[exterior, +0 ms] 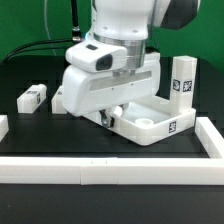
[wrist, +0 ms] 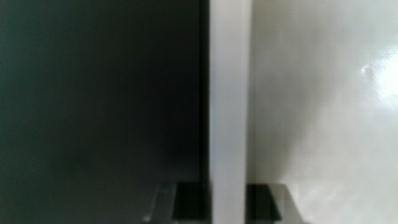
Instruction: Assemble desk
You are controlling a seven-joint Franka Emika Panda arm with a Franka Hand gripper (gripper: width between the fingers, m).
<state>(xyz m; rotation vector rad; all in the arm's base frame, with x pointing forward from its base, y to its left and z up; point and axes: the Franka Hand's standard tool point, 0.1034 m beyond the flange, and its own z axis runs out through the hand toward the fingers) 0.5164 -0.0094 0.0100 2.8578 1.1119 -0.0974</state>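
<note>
The white desk top (exterior: 152, 127), a tray with a raised rim and round corner sockets, lies on the black table at the exterior view's right of centre. My gripper (exterior: 108, 117) reaches down at its near-left edge. In the wrist view the rim (wrist: 228, 90) runs as a white strip between my dark fingertips (wrist: 191, 200), and the gripper (wrist: 228, 202) is shut on it. A white tagged leg (exterior: 182, 78) stands upright at the top's far right corner; whether it sits in a socket I cannot tell. Another leg (exterior: 33, 96) lies flat at the exterior view's left.
A long low white border wall (exterior: 110, 165) runs along the table's front, with short side pieces at both ends. The arm's white body (exterior: 105, 75) hides the table behind the desk top. A green backdrop and black cables stand at the back.
</note>
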